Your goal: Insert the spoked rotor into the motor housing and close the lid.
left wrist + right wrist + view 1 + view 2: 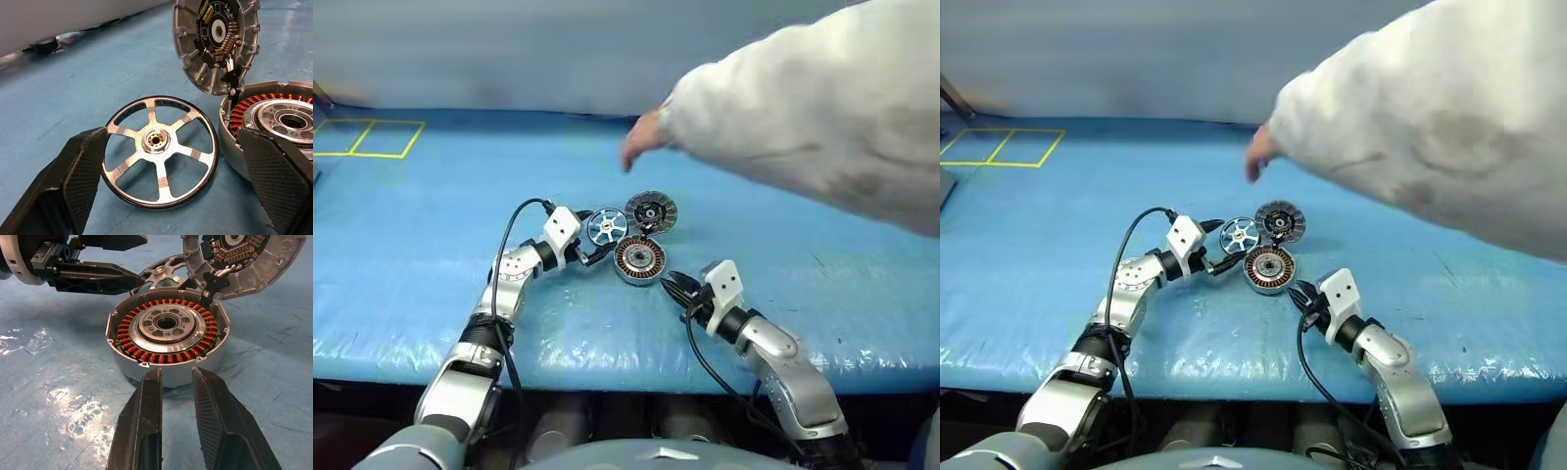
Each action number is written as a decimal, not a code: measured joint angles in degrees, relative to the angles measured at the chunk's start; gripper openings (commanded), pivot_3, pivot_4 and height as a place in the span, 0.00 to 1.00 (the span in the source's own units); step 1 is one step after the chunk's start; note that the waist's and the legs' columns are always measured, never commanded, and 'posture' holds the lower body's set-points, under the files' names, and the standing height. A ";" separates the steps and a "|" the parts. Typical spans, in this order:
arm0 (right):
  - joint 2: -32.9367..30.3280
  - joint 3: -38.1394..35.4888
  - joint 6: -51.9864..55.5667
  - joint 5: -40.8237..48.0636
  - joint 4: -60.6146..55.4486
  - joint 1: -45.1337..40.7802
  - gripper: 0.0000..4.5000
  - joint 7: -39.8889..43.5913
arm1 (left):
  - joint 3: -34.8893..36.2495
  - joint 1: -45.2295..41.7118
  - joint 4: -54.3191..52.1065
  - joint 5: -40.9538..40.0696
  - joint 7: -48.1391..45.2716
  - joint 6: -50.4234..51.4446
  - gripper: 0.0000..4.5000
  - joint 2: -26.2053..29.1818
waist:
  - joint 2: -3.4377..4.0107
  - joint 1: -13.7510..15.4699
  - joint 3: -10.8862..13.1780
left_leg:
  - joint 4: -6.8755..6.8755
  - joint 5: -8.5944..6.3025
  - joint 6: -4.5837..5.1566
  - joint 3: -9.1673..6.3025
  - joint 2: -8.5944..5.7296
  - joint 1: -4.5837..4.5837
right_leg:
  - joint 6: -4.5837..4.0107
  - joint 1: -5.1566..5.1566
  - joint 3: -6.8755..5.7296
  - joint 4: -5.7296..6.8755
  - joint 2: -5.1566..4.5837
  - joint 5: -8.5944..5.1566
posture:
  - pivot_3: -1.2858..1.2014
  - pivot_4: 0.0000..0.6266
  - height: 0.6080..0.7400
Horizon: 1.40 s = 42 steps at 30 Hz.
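The left gripper (161, 166) stood spread wide, one finger on each side of the spoked rotor (159, 149), which stood tilted on the blue table cover (431, 225); the pads were close to its rim, but whether they touched it could not be told. The right gripper (177, 396) had its fingers drawn narrow with a slim gap between them, empty, pointing at the near wall of the motor housing (166, 340) and just short of it.

The housing sat open on the cover, just beside the rotor. Inside it ran a ring of copper-orange windings around a silver core with a dark bore, and no wheel lay in it. The lid (215, 44) stood tilted up from the housing's far edge on a small dark hinge, its finned inner face and dark circuit-covered centre turned toward the robot.

The head views added a person's hand (641, 137) and a white sleeve (822, 127) reaching in over the table, above and beyond the parts, and yellow tape lines (367, 137) at the far left. The right wrist view caught the left gripper's black fingers (98, 276) beside the housing.
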 measured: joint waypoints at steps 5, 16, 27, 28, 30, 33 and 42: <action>-0.04 -0.13 0.00 0.01 -0.05 0.15 0.22 -0.43 | -0.55 -0.73 0.86 1.99 1.84 -0.79 1.00 -0.45 | -0.01 0.04 0.00 | 0.01 0.00 0.00 0.01 -0.02 -0.01 | 0.11 0.01 0.00 -0.01 -0.02 -0.06 | 0.52 0.24 1.00; -0.13 -0.08 0.00 -0.01 -0.03 0.13 0.22 -1.28 | -0.55 0.21 0.79 2.34 2.12 -1.02 1.00 0.11 | -0.01 0.02 0.00 | 0.00 0.00 0.01 0.00 -0.01 -0.01 | 0.07 0.00 0.00 -0.01 -0.02 -0.04 | 0.52 0.24 1.00; -0.28 0.09 0.00 -0.03 0.00 0.00 0.22 -1.29 | -0.54 1.30 0.49 2.33 2.24 -1.01 1.00 0.26 | -0.01 0.05 0.00 | 0.01 0.00 0.00 0.00 -0.01 -0.01 | -0.02 0.01 0.00 0.00 -0.02 0.02 | 0.52 0.24 1.00; -0.28 0.09 0.00 -0.03 0.00 0.00 0.22 -1.30 | -0.54 1.30 0.49 2.34 2.24 -1.01 1.00 0.26 | -0.01 0.05 0.00 | 0.01 0.00 0.00 0.00 -0.01 -0.01 | -0.02 0.00 0.00 0.00 -0.02 0.02 | 0.52 0.24 1.00; -0.29 0.09 0.00 -0.03 0.00 0.00 0.22 -1.31 | -0.54 1.30 0.49 2.34 2.24 -1.01 1.00 0.26 | -0.01 0.05 0.00 | 0.01 0.00 0.01 0.00 -0.01 0.00 | -0.02 0.00 0.00 0.00 -0.02 0.02 | 0.52 0.24 1.00; -0.33 0.09 0.00 -0.04 0.00 0.00 0.22 -1.33 | -0.54 1.30 0.49 2.33 2.24 -1.01 1.00 0.25 | -0.01 0.05 0.00 | 0.02 0.00 0.00 0.01 -0.01 0.00 | -0.02 0.00 0.00 0.00 -0.02 0.02 | 0.52 0.24 1.00; -1.93 -1.05 0.00 -0.24 -0.09 0.24 0.22 -1.91 | -0.34 2.72 -0.75 0.14 -0.57 -1.07 1.00 0.72 | -0.01 0.04 0.00 | 0.01 0.00 0.00 0.00 -0.01 -0.01 | -0.03 0.00 0.00 0.00 -0.02 0.02 | 0.52 0.24 1.00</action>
